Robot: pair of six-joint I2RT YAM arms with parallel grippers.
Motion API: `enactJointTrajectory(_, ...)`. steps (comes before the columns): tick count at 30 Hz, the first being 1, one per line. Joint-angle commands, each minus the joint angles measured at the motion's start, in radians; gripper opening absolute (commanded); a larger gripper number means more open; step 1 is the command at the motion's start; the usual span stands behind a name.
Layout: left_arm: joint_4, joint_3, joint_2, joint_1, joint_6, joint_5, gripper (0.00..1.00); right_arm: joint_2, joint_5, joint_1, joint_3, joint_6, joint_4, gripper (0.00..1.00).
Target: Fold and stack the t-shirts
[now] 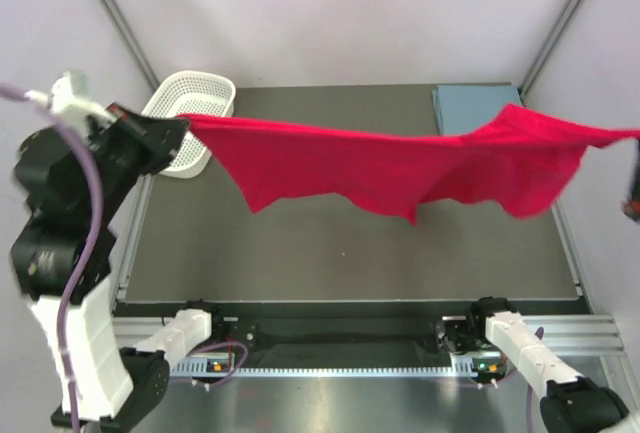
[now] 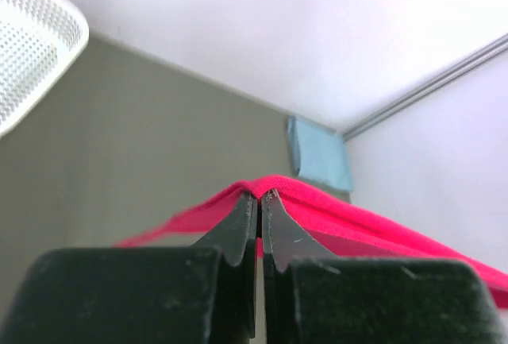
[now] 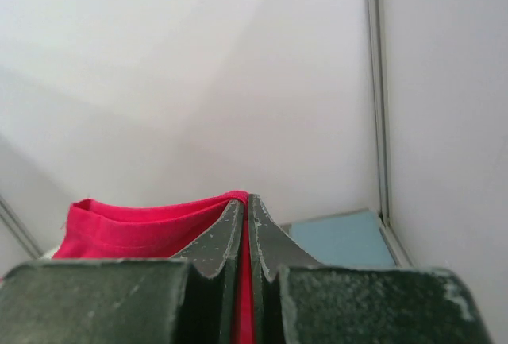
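Note:
A bright red t-shirt (image 1: 400, 168) hangs stretched in the air across the table, its lower edge drooping in points. My left gripper (image 1: 182, 125) is shut on its left corner, beside the basket; in the left wrist view the red t-shirt (image 2: 333, 213) folds over the closed fingertips (image 2: 260, 195). My right gripper (image 3: 248, 196) is shut on the other corner at the far right edge of the top view, with red cloth (image 3: 135, 225) pinched between its fingers. A blue-grey t-shirt (image 1: 470, 105) lies folded flat at the back right corner of the table.
A white mesh basket (image 1: 190, 98) stands at the back left of the dark table (image 1: 330, 253), partly behind my left arm. Metal frame posts rise at both back corners, with white walls close behind and to the right.

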Motion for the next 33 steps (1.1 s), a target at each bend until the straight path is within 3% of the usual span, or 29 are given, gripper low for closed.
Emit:
enactJointTrajectory(1,-0.036,0.121,-0.068,-0.013,0.048,-0.096,0.0,-0.041,-0.009,-0.014,0.097,-0.024,-0.054,0.0)
enactJointTrajectory(6,-0.079,0.247,-0.076,-0.05,0.104,-0.191,0.0,-0.024,-0.019,-0.012,0.267,0.003,-0.157,0.0)
enactJointTrajectory(12,-0.018,0.206,0.001,-0.123,0.085,-0.223,0.0,-0.035,-0.035,-0.014,-0.005,-0.013,0.066,0.0)
enactJointTrajectory(18,0.113,0.195,0.136,-0.123,0.105,-0.229,0.0,0.082,-0.072,-0.014,-0.118,-0.121,0.283,0.0)
enactJointTrajectory(26,0.147,0.218,0.237,-0.123,0.125,-0.242,0.0,0.157,-0.109,0.005,-0.109,-0.144,0.321,0.0)
enactJointTrajectory(33,0.121,0.147,0.155,-0.123,0.127,-0.246,0.0,0.085,-0.126,0.003,-0.106,-0.139,0.229,0.0)
